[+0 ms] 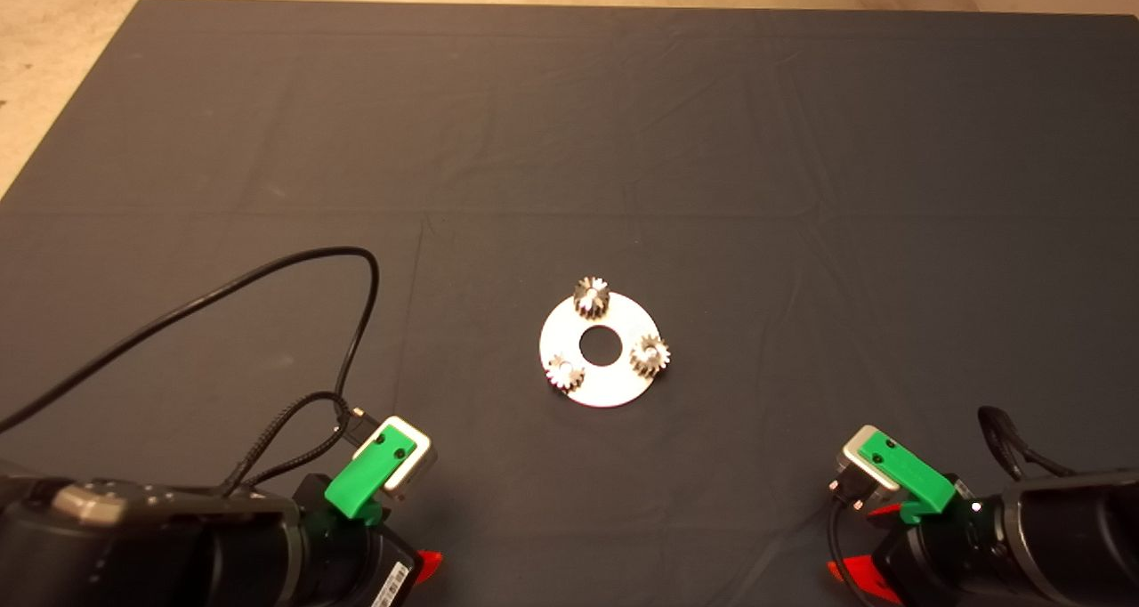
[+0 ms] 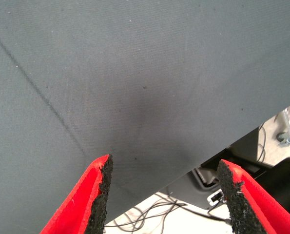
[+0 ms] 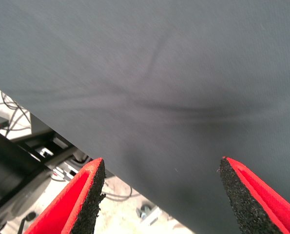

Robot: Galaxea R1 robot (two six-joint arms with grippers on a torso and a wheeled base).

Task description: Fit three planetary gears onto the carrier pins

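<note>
A flat round silver disc (image 1: 614, 384) with a central hole lies mid-mat in the head view. Three small silvery gears sit on it over the carrier pins, which are hidden under them: one at the far edge (image 1: 591, 297), one at the right (image 1: 650, 355), one at the near left (image 1: 565, 372). My left gripper (image 2: 162, 195) is parked at the lower left edge of the mat, open, with nothing between its fingers. At the lower right edge my right gripper (image 3: 162, 195) waits, also open and empty. Both are well apart from the disc.
Black cables (image 1: 294, 322) loop over the mat from the left arm. The dark mat (image 1: 801, 189) has light creases. Both wrist views show the mat's front edge, with cables and metal parts on the floor beyond it.
</note>
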